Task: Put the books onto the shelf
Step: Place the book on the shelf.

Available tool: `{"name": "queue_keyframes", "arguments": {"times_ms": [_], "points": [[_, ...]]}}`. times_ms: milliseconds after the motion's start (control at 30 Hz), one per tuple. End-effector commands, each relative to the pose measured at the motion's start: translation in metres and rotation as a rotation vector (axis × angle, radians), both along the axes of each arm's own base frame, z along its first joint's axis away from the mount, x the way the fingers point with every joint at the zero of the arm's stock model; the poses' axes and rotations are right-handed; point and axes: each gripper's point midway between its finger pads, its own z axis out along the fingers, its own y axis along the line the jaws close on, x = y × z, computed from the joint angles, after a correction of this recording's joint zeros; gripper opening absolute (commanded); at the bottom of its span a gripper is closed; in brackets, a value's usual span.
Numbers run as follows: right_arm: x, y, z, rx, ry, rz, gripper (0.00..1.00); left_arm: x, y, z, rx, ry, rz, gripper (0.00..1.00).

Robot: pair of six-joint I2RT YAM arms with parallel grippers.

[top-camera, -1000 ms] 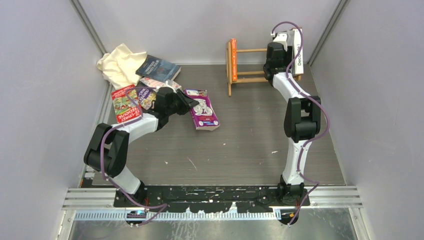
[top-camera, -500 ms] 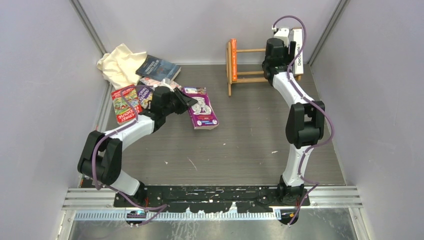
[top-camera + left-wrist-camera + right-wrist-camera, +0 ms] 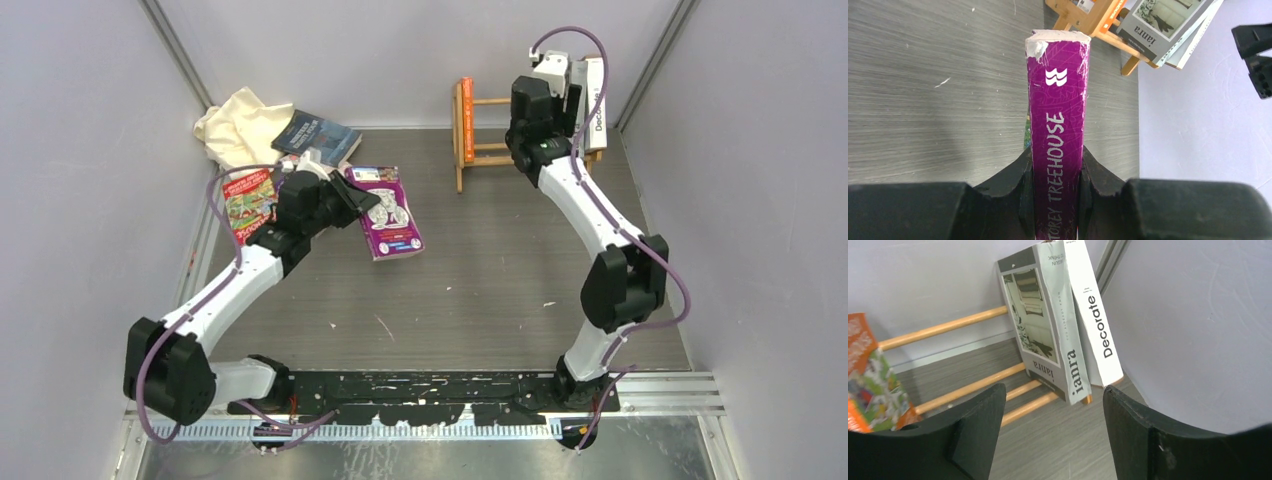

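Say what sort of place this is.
Probably a robot test booth: plain grey walls box in a wood-grain tabletop, a white-and-black left arm and right arm are bolted at its near edge, and a small wooden slat rack stands at the back.

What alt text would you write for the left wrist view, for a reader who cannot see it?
The left gripper is shut on a purple book, its spine reading "TREEHOUSE", with the grey table behind. At the top stands the wooden shelf, a grey magazine leaning at its end.

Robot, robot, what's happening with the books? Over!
Left gripper shut on purple paperback book. Right gripper open, facing grey magazine on wooden slat shelf. Nothing blocking.
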Motion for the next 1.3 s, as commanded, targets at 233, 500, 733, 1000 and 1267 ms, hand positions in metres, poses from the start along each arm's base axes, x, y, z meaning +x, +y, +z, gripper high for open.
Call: {"name": "queue_keyframes", "arguments": {"times_ms": [233,500,733,1000,1267], "points": [[-0.112,-0.009,0.058,0.347,-0.133,-0.085,0.79,0.013,-0.029,0.145,0.123,-0.321,0.030,0.00],[-0.158,-0.037,0.046,0.475,-0.198,-0.171,0.79,0.062,-0.143,0.186,0.231,-0.453,-0.022,0.00],[-0.204,-0.053,0.049,0.615,-0.297,-0.178,0.78,0.089,-0.210,0.196,0.312,-0.549,0.086,0.00],[-0.235,-0.067,0.049,0.598,-0.358,-0.189,0.78,0.130,-0.221,0.191,0.254,-0.638,0.346,0.00],[-0.250,-0.069,0.023,0.584,-0.332,-0.182,0.77,0.161,-0.222,0.196,0.255,-0.721,0.458,0.00]]}}
